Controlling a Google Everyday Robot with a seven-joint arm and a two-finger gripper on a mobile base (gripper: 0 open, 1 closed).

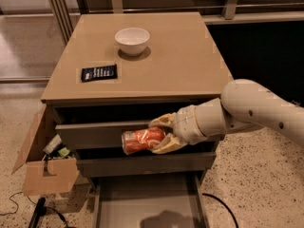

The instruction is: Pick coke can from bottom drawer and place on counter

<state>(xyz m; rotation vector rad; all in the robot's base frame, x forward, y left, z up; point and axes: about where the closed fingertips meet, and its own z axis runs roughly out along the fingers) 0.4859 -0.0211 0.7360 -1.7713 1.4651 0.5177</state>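
Observation:
My gripper (159, 134) is shut on the coke can (140, 140), a red-orange can held lying on its side in the air in front of the two upper drawers. The arm comes in from the right. The bottom drawer (147, 205) is pulled open below the can, its flat grey floor bare where it shows. The counter (180, 56) is the tan top slab above, higher than the can.
A white bowl (132, 40) and a flat black packet (99, 72) lie on the counter's back and left. An open cardboard box (45, 167) with clutter stands on the floor left of the cabinet. A cable (223, 205) runs on the floor at right.

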